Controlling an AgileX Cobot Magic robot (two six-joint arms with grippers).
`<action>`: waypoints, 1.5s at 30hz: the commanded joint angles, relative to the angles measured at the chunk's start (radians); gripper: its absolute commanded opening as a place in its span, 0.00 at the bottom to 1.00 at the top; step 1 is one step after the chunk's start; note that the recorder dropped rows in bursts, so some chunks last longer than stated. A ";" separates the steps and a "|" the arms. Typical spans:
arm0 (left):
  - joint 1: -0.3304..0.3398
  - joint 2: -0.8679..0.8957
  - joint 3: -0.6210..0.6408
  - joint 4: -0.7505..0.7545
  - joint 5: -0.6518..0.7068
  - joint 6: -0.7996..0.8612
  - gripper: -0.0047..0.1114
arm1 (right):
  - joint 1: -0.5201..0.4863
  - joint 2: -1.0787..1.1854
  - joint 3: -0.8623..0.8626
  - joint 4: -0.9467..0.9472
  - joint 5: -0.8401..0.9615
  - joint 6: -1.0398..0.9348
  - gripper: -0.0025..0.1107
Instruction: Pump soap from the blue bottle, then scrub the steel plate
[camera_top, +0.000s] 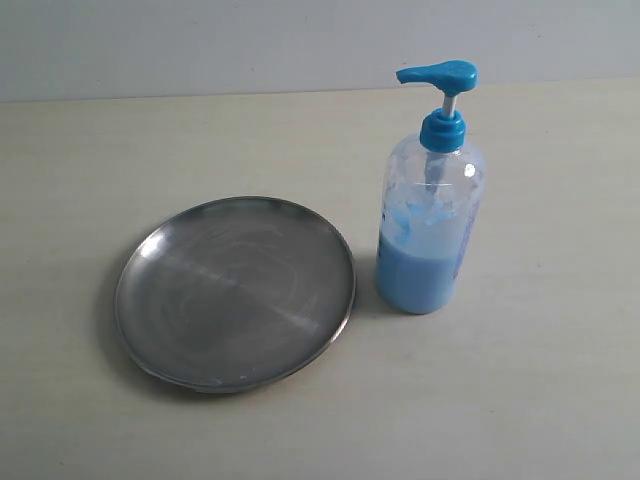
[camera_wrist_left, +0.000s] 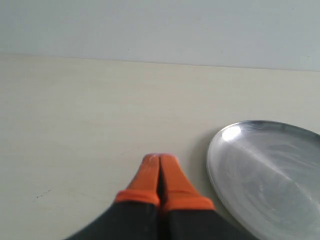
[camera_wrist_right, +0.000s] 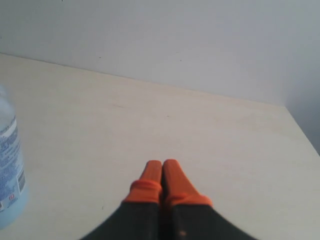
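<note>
1 blue bottle (camera_top: 430, 232) upright, axis vert | spout (camera_top: 414, 75) pts twd steel plate (camera_top: 235, 292)

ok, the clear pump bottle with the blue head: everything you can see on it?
Tall clear plastic pump bottle, upright on the pale table, right of the round steel plate in the exterior view, not touching it. Bright blue pump head and collar, spout pointing left. Light blue creamy soap fills under half; smears above. Printed side label.
</note>
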 joint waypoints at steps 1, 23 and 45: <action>0.001 -0.004 0.003 -0.005 -0.007 -0.006 0.04 | -0.004 0.084 -0.084 0.001 -0.010 -0.005 0.02; 0.001 -0.004 0.003 -0.005 -0.007 -0.006 0.04 | -0.004 0.419 -0.270 0.001 -0.018 -0.005 0.02; 0.001 -0.004 0.003 -0.005 -0.007 -0.008 0.04 | -0.004 0.441 -0.270 0.222 -0.137 0.054 0.02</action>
